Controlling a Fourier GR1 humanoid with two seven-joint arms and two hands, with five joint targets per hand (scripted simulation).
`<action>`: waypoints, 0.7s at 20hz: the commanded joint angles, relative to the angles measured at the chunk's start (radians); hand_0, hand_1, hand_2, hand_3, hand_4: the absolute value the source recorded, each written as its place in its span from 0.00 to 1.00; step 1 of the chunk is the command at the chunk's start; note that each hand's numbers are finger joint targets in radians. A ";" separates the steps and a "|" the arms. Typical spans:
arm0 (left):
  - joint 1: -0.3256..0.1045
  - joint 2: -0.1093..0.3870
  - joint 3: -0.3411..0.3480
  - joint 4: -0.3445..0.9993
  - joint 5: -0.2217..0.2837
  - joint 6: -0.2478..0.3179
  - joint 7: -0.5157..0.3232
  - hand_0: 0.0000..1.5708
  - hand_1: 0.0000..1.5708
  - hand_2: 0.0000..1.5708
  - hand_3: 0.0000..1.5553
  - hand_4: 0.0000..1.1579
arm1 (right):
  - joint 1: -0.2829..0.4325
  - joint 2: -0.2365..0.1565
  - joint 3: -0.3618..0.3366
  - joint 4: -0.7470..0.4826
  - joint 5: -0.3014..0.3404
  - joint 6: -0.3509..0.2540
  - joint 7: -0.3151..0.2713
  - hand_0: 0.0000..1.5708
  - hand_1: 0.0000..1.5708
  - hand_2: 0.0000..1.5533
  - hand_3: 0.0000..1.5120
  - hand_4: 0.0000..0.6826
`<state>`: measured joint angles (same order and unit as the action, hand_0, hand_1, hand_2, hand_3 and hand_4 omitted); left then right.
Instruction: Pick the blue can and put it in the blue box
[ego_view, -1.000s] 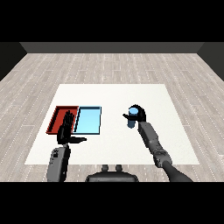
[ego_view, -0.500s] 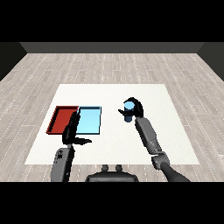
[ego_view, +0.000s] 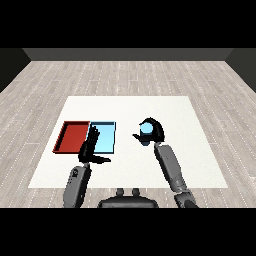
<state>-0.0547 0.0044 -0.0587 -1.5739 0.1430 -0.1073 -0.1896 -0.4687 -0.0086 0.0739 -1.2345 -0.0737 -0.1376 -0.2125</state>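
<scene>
Because the blue can (ego_view: 146, 131) has to travel leftward to the light blue tray (ego_view: 103, 137), the right hand (ego_view: 151, 131) holds it off the white worktop (ego_view: 175, 112), to the right of both trays and well apart from them, with the fingers curled round its sides. Its round top faces up toward the head view, so I judge its long axis close to upright, perhaps slightly tilted. Meanwhile the left hand (ego_view: 90, 149) hangs by the near edge of the trays, fingers straight and spread, thumb out, holding nothing, beside the red tray (ego_view: 72, 137).

Head-height view, down across table (ego_view: 200, 107)
</scene>
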 joint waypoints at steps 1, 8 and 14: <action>-0.019 -0.004 -0.030 0.043 0.067 -0.008 0.000 0.00 0.00 0.00 0.00 0.00 | 0.039 0.008 0.033 -0.061 0.000 -0.023 0.016 0.95 0.95 0.94 0.95 0.93; -0.110 -0.004 -0.162 0.146 0.055 0.120 -0.001 0.00 0.00 0.00 0.00 0.00 | 0.045 0.008 0.043 -0.062 0.013 0.005 0.016 0.91 0.91 0.94 0.95 0.90; -0.214 -0.004 -0.253 0.199 0.070 0.264 0.070 0.00 0.00 0.00 0.00 0.00 | 0.035 0.009 0.135 -0.103 -0.003 -0.078 0.045 0.92 0.92 0.94 0.95 0.90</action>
<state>-0.1787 0.0003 -0.2645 -1.4577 0.1999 0.0653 -0.1219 -0.4454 -0.0004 0.1912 -1.3119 -0.0853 -0.2007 -0.1800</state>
